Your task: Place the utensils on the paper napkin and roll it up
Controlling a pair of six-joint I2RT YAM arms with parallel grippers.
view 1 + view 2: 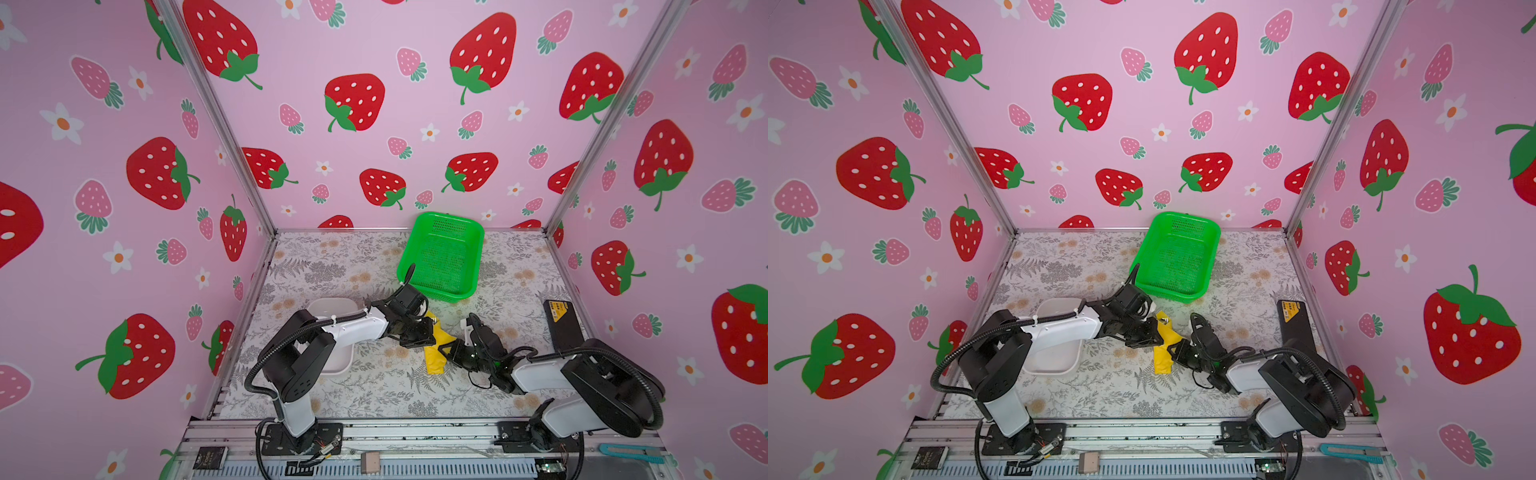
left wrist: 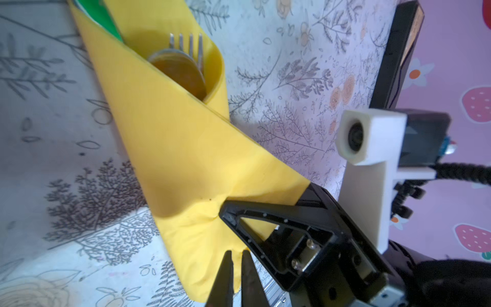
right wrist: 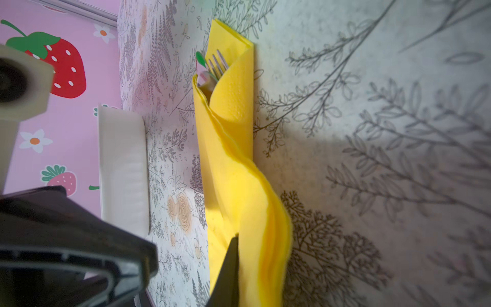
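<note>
The yellow paper napkin (image 1: 435,358) (image 1: 1163,359) lies on the table between my two grippers, rolled into a long bundle around the utensils. Fork tines (image 2: 189,42) and a spoon bowl (image 2: 180,71) stick out of its open far end; the tines (image 3: 218,65) also show in the right wrist view. The handles are hidden inside. My left gripper (image 2: 236,256) (image 1: 429,338) has its fingers almost together on the napkin's near edge. My right gripper (image 3: 247,261) (image 1: 450,348) is shut on a loose fold of the napkin (image 3: 239,164), which drapes over one finger.
A green mesh basket (image 1: 442,257) stands at the back, close behind the left wrist. A white tray (image 1: 332,305) sits partly under the left arm. A black box with a yellow label (image 1: 561,324) lies by the right wall.
</note>
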